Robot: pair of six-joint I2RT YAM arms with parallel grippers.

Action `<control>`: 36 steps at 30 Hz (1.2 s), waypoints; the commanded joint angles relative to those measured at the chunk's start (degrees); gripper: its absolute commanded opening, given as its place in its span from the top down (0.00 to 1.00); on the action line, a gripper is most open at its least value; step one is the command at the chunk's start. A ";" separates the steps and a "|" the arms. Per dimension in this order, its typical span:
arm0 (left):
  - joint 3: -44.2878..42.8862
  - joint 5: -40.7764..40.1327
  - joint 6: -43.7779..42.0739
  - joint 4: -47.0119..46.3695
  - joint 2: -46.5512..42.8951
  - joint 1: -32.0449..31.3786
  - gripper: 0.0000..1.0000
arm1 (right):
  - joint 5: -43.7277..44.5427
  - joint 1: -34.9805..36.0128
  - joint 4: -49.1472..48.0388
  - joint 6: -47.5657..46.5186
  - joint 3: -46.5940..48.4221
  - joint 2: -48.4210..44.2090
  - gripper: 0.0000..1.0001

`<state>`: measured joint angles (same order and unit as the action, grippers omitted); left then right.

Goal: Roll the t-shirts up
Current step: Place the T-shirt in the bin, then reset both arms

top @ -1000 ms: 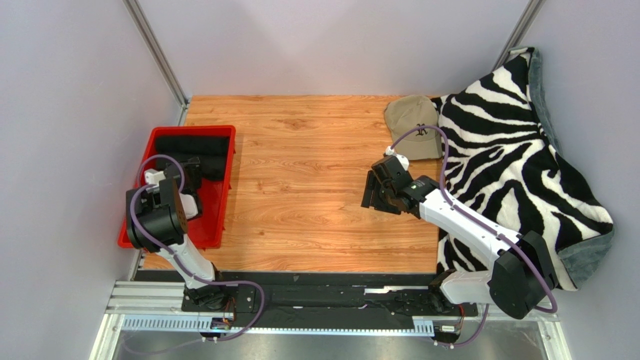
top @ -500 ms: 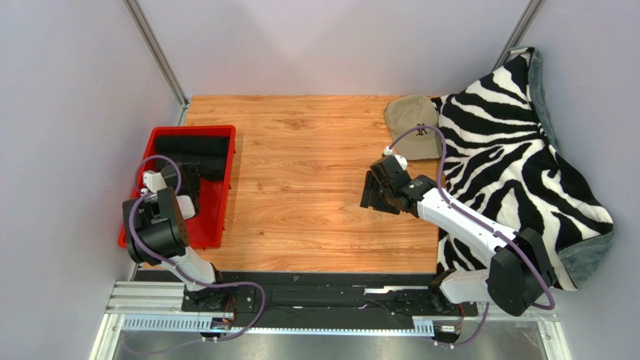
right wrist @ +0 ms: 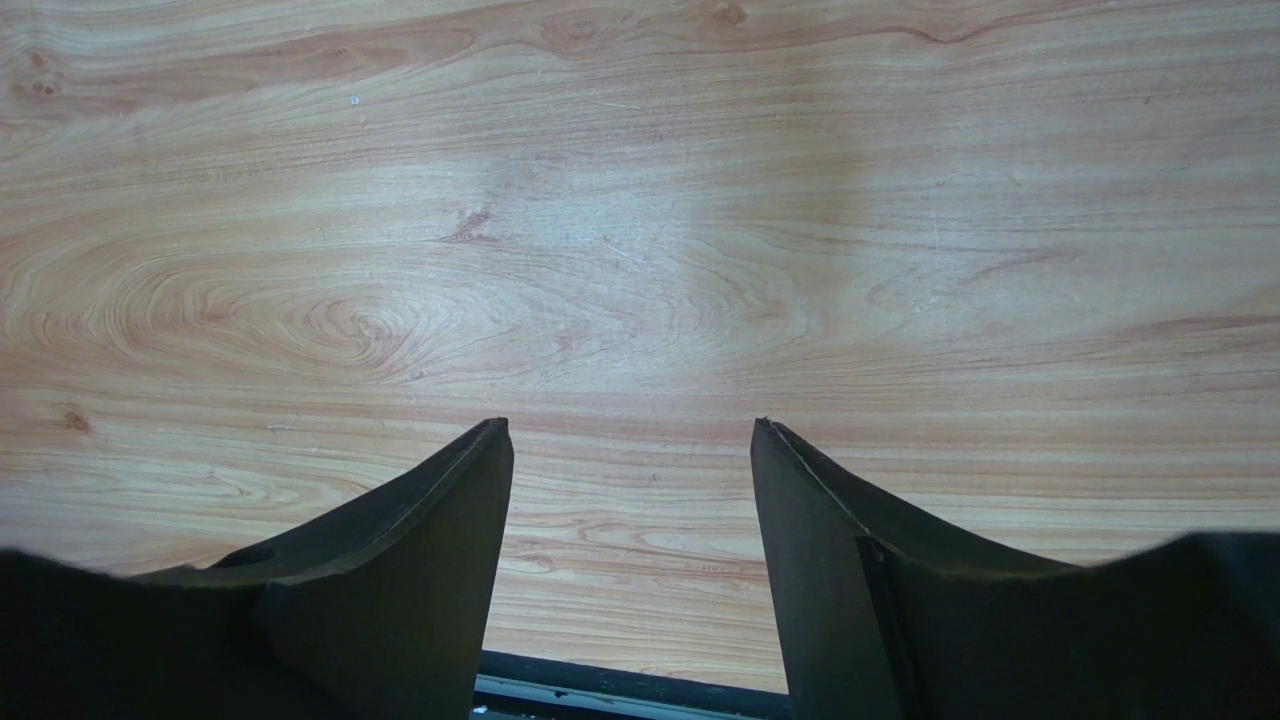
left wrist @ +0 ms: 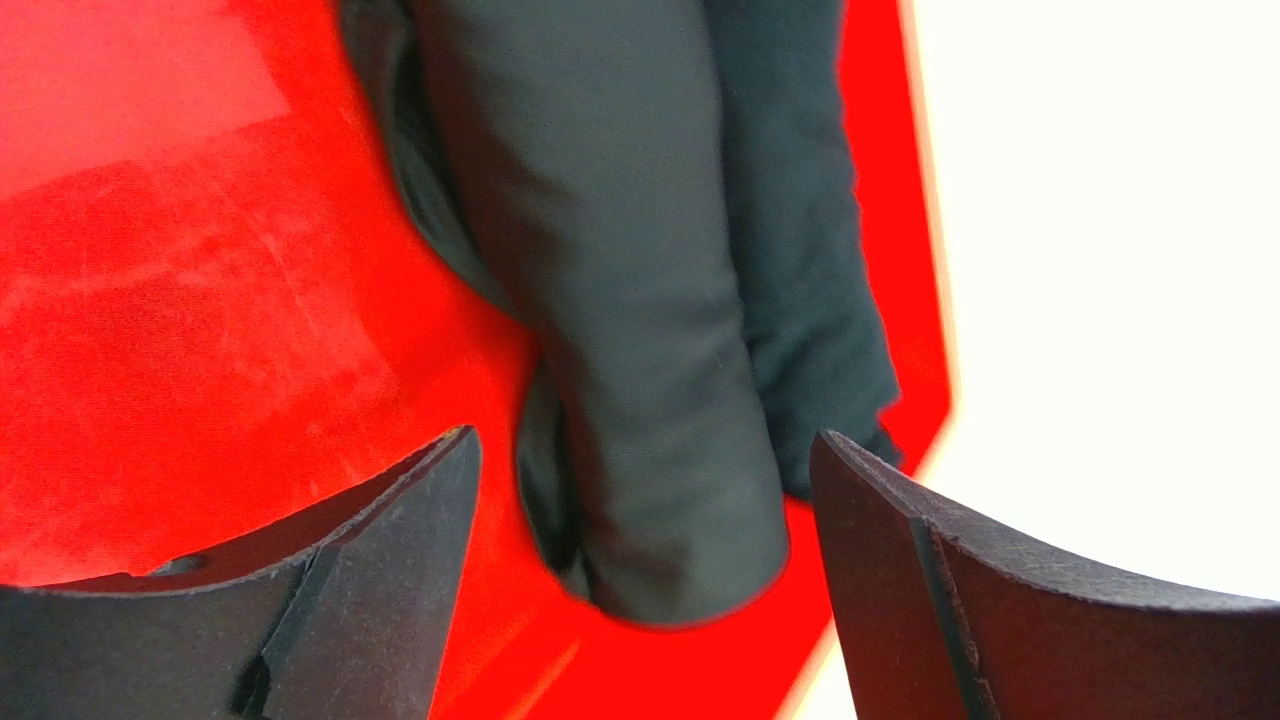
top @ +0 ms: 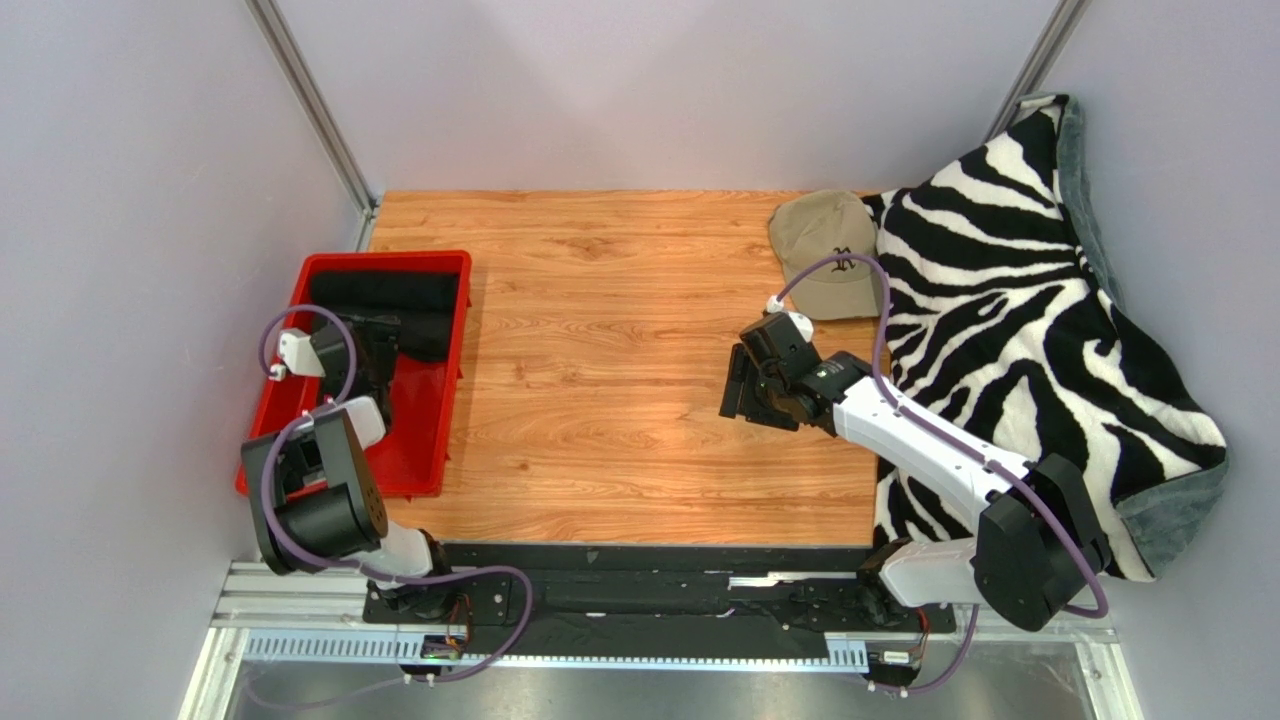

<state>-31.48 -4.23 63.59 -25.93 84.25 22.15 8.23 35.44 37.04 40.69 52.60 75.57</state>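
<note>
A rolled dark t-shirt lies on the floor of the red bin, with a second dark roll right beside it. My left gripper hangs open just above the near end of the first roll, with a gap on each side and no contact. From above, the black t-shirts fill the far end of the red bin, and the left gripper is over the bin's middle. My right gripper is open and empty, low over bare wood.
A zebra-striped blanket covers the table's right side and climbs the right wall. A tan cap lies at its far left edge. Grey walls close in on three sides. A black rail runs along the near edge.
My left jaws have spread wide and let go of the dark roll, now lying in the bin. The left arm's elbow has pulled back toward its base. The right arm has hardly moved.
</note>
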 commanded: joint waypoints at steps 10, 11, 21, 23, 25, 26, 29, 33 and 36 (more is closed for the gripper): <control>-3.58 8.62 -15.07 25.20 -22.10 -6.32 0.11 | -0.93 -0.28 -1.53 2.29 4.17 0.54 0.36; -3.93 8.45 -16.47 27.14 -23.24 -9.29 0.11 | -0.76 -0.28 -1.27 2.73 4.53 0.80 0.36; -10.17 -2.07 -22.55 43.86 -29.40 -41.43 0.09 | 4.76 -0.28 -1.80 3.62 6.11 -3.14 0.37; -11.66 -4.98 -23.34 45.79 -28.44 -47.61 0.09 | 6.00 -0.28 -1.09 3.09 6.37 -4.72 0.37; -13.24 -7.45 -23.08 46.67 -27.21 -55.06 0.04 | 7.75 -0.28 -0.57 1.94 6.46 -5.69 0.36; -13.86 -7.98 -23.16 46.94 -25.55 -57.11 0.03 | 8.55 -0.28 -0.39 1.68 6.55 -6.05 0.36; -16.85 -9.91 -25.08 48.25 -22.12 -64.85 0.02 | 9.79 -0.28 0.75 1.06 6.90 -7.89 0.36; -21.68 -11.24 -27.47 52.38 -19.12 -70.75 0.01 | 12.41 -0.29 1.81 1.67 5.76 -11.05 0.36; -21.87 -11.06 -26.42 53.26 -19.47 -70.84 0.01 | 13.91 -0.28 4.44 2.29 5.67 -12.64 0.25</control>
<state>-50.70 -12.67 38.81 23.81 65.39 -48.47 17.56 35.42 38.59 43.00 57.23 65.56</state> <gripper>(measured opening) 0.990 0.639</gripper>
